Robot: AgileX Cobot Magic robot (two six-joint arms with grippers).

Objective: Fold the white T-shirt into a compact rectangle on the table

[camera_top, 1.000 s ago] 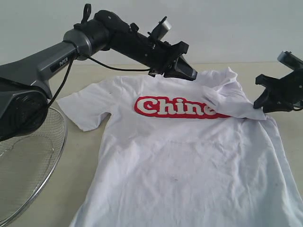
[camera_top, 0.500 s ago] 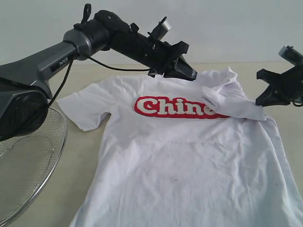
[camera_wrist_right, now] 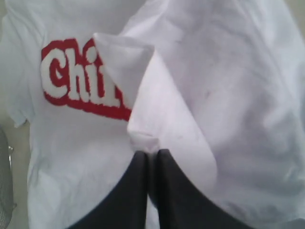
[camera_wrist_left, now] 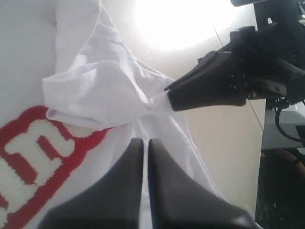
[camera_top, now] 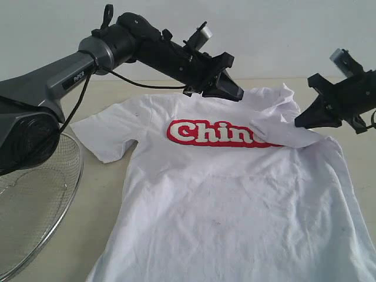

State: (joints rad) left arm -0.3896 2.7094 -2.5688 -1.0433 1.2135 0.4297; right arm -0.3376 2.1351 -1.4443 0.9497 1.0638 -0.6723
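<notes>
Exterior view, one white T-shirt [camera_top: 235, 200], one basket [camera_top: 35, 205]

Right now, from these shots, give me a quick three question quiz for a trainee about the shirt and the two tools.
1. True or false: the right tool is pinching a fold of the white T-shirt.
2. What lies beside the shirt on the left arm's side? A) wire-mesh basket B) bucket C) cardboard box
3. Fill in: the left tool is ____ and holds nothing.
Key: 1 true; 2 A; 3 shut.
</notes>
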